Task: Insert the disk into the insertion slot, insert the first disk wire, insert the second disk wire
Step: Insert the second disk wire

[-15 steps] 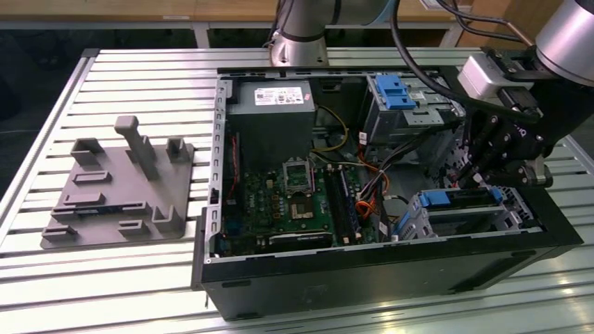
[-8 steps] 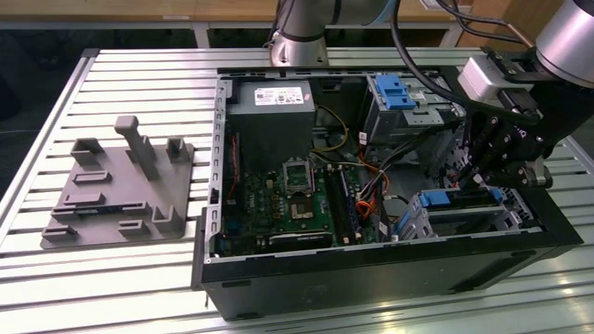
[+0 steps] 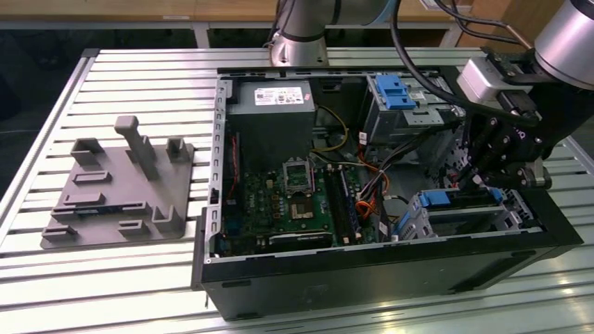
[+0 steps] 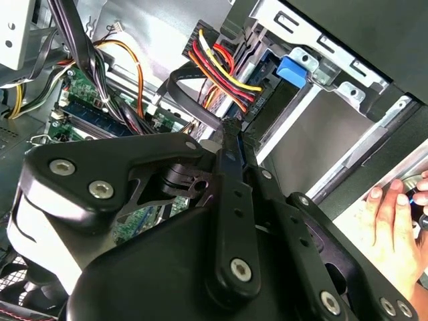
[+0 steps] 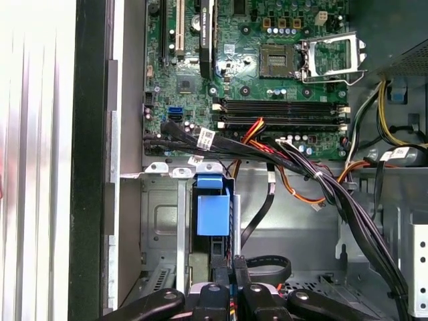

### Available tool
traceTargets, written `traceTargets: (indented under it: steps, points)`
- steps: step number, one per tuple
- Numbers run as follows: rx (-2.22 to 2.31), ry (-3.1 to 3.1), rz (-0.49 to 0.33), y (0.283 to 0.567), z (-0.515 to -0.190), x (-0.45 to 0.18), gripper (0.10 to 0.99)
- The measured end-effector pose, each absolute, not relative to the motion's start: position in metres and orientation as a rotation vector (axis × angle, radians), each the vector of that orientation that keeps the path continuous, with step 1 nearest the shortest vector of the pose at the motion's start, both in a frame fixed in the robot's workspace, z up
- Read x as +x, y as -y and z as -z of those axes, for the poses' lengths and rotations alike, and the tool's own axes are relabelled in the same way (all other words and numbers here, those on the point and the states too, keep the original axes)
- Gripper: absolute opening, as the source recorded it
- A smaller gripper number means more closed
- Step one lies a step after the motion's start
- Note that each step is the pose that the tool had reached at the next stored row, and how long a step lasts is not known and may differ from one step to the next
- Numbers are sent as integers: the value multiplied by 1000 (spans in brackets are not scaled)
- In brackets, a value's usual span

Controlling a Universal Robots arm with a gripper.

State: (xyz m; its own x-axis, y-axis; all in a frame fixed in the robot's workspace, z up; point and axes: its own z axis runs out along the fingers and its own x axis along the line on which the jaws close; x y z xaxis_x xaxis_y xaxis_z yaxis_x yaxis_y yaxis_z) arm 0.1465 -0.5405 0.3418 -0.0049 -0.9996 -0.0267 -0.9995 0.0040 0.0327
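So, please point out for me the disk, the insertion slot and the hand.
the disk (image 5: 212,215), first wrist view, blue caddy end.
the insertion slot (image 5: 158,224), first wrist view, silver cage wall.
the hand (image 5: 231,262), first wrist view, between its fingertips.

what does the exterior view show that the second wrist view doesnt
Exterior view: the grey fixture plate on the slatted table at the exterior view's left, the power supply, the taller cage with a blue latch, and the arm over the open computer case.

Second wrist view: a person's hand beside the case, and the wire connector close up.

Both: the claw by the disk in the insertion slot, and the motherboard.
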Motion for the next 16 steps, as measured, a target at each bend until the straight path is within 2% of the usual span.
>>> traceTargets:
  steps: [16]
  points:
    - [2230,2206,66,540,-341,147,149]
